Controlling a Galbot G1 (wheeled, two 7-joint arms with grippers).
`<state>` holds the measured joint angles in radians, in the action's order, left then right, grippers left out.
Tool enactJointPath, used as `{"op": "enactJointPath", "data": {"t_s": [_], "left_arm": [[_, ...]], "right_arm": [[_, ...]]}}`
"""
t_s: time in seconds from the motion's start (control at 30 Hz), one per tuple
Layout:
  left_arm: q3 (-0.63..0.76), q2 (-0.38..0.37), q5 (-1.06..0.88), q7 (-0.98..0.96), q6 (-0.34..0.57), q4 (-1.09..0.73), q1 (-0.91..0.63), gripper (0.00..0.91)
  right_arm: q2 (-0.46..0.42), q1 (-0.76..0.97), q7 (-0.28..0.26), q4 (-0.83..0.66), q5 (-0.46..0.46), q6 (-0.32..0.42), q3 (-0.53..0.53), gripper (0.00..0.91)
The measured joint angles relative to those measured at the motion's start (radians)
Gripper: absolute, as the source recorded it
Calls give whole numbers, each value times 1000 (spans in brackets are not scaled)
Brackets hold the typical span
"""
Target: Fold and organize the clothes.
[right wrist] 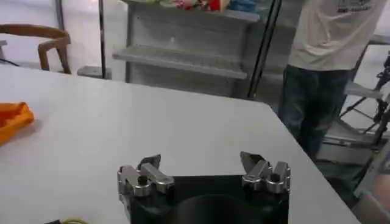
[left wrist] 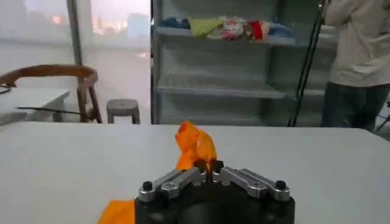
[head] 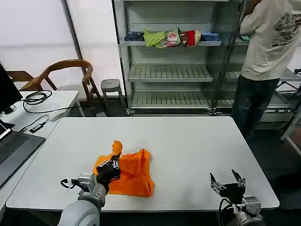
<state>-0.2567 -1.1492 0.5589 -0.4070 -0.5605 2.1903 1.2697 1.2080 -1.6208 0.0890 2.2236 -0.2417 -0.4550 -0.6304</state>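
The clothes, an orange T-shirt (head: pixel 132 172), lie crumpled on the white table (head: pixel 188 146) near its front left. My left gripper (head: pixel 113 163) is shut on an edge of the shirt, and a peak of fabric (head: pixel 116 147) stands up from the pinch. In the left wrist view the orange T-shirt (left wrist: pixel 194 145) rises straight out of the closed fingertips of the left gripper (left wrist: pixel 210 167). My right gripper (head: pixel 227 180) waits open over the table's front right corner, holding nothing. In the right wrist view the right gripper (right wrist: pixel 201 163) has its jaws wide apart, and the orange T-shirt (right wrist: pixel 12 119) lies far off.
A metal shelf unit (head: pixel 169 73) behind the table holds small bundled garments (head: pixel 171 37). A person in a beige T-shirt (head: pixel 270 42) stands at the back right. A side desk with a laptop (head: pixel 14 148) and cables, a wooden chair (head: pixel 63 75) and a stool (head: pixel 111 86) lie left.
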Motion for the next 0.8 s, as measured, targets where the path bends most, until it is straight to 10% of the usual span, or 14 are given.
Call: {"op": "enactJointPath", "data": {"t_s": [0.27,0.3,0.8], "left_arm": [[51,-41,-20,-3,13,-59,-29,50],[56,-46,-25,-4,14,-63,-29,907],[122,-136,-37,41,91,-78,-17,907]], "right_arm": [[-4,0,0,5,0,-1,-4,907],[-5,0,0,6,0,-1,-4,907],[-19,1,-3,18,-7,-1,-6,907]]}}
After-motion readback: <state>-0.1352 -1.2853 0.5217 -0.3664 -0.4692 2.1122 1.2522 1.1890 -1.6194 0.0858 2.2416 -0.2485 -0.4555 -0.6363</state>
